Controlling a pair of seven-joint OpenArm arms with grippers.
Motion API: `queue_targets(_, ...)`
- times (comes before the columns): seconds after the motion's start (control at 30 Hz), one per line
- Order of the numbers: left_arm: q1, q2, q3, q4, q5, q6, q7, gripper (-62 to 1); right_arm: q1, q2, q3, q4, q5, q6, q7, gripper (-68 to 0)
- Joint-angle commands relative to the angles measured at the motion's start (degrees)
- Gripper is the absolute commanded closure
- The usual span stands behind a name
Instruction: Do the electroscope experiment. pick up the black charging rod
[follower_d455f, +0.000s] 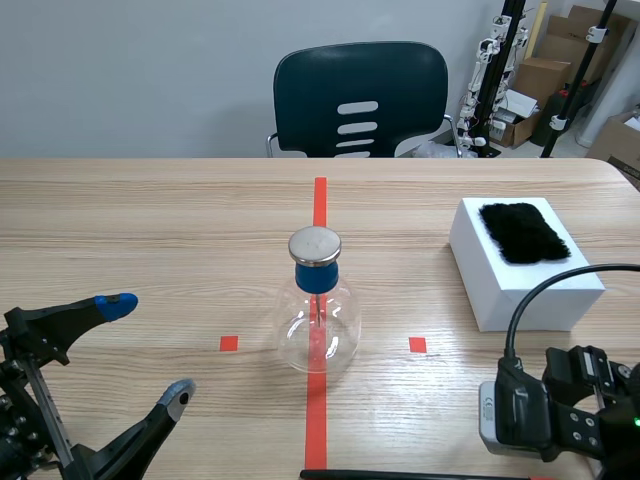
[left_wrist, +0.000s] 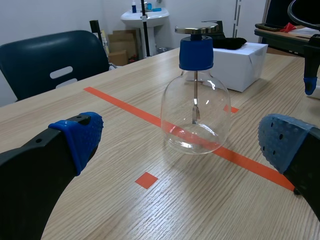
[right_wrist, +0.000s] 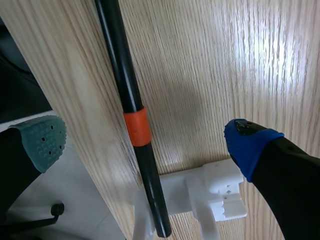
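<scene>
rod (right_wrist: 131, 107): at the table's near edge, robot-side of the flask (follower_d455f: 317, 320), one end over a white stand (right_wrist: 220, 187)
axis: along that edge — crosswise to the finger gap
right gripper (right_wrist: 145, 142): spread wide, straddling the rod near its orange band, no contact — nearer arm
left gripper (follower_d455f: 148, 346): spread, facing the flask, holds nothing

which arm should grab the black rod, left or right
Right. The right gripper hangs open over the black charging rod, which lies between its fingers. The left gripper is open too but faces the electroscope instead.
</scene>
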Motion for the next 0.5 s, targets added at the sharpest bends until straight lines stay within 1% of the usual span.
queue_targets(0.0, -0.2, 0.28, -0.07, 0.55, -0.59, -0.04, -0.96, -62.3, 0.81, -0.09, 0.0, 0.07, -0.15, 0.46, -0.04, -66.3)
queue_targets(0.47, -0.2, 0.28, -0.07, 0.55, -0.57, -0.04, -0.52, -62.3, 0.81, -0.07, 0.0, -0.04, -0.07, 0.46, -0.02, -66.3)
